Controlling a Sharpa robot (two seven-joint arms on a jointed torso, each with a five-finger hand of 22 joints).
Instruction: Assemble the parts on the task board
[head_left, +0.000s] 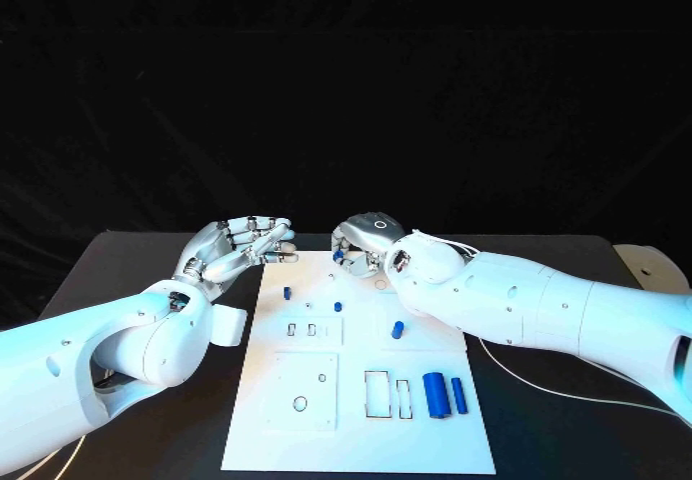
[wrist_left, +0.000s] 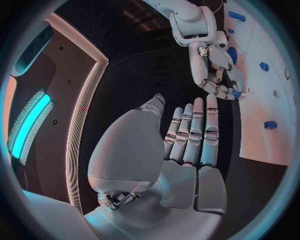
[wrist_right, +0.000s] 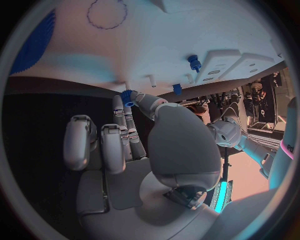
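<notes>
- Task board (head_left: 361, 420): white plate with cut-outs and scattered blue parts (head_left: 436, 394).
- Right hand (head_left: 364, 243) pinches a small blue part (wrist_right: 128, 95) at the board's far edge.
- Left hand (head_left: 238, 247): fingers side by side, holding nothing.

The left hand (wrist_left: 187, 145) lies empty, fingers (wrist_left: 199, 132) straight, facing the right hand (wrist_left: 215, 75) pinching a blue part (wrist_left: 235, 93).

Cool bluish light from above, black backdrop dim, wrist views bent at their rims

The right hand (head_left: 366, 243) covers the task board's (head_left: 361, 440) far edge, its fingers (wrist_right: 128, 107) largely hiding a small blue part (wrist_right: 128, 94).
</notes>
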